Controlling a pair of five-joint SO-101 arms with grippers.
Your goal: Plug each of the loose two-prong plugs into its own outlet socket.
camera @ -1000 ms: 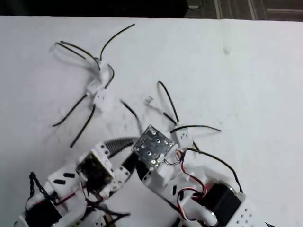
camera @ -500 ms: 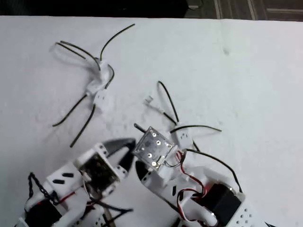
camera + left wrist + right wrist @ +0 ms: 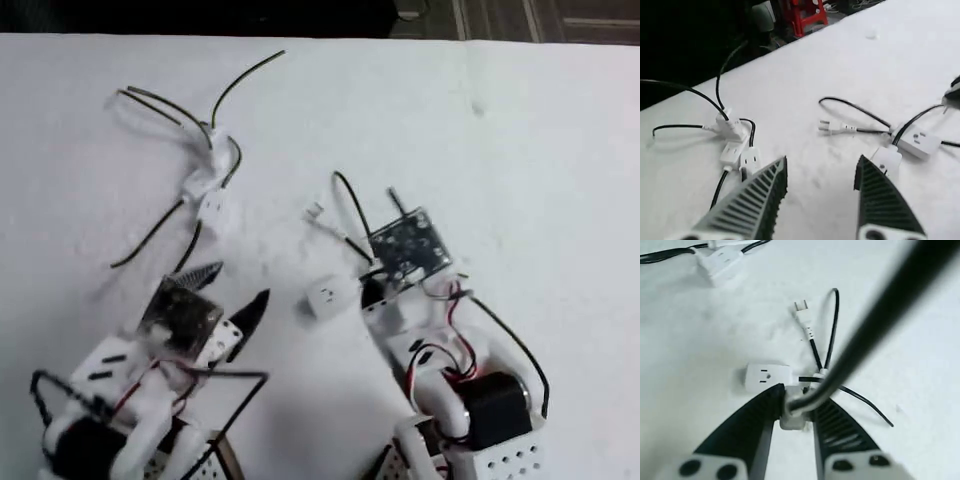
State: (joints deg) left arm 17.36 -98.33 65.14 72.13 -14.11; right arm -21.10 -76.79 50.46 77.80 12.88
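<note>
My left gripper (image 3: 821, 162) is open over bare table, seen from above at lower left (image 3: 238, 283). Ahead of it lies a loose two-prong plug (image 3: 825, 126) on a black cord, also seen near the table's middle (image 3: 315, 211) (image 3: 801, 307). A white outlet socket (image 3: 328, 296) (image 3: 767, 377) (image 3: 917, 142) rests face up at centre. Right beside it, my right gripper (image 3: 796, 400) is shut on a small white plug body (image 3: 791, 419) with a black cord; its prongs are hidden. The cord runs close past the right wrist camera.
A cluster of white plugs and sockets (image 3: 208, 195) (image 3: 735, 145) with several black cords lies at the back left. The right arm (image 3: 450, 380) and left arm (image 3: 110, 410) fill the table's near edge. The table's far edge (image 3: 400, 40) meets a dark floor.
The right arm swung right and away from the left arm, uncovering the white socket at centre. The left arm moved slightly forward and to the left, and its fingers now stand wide apart.
</note>
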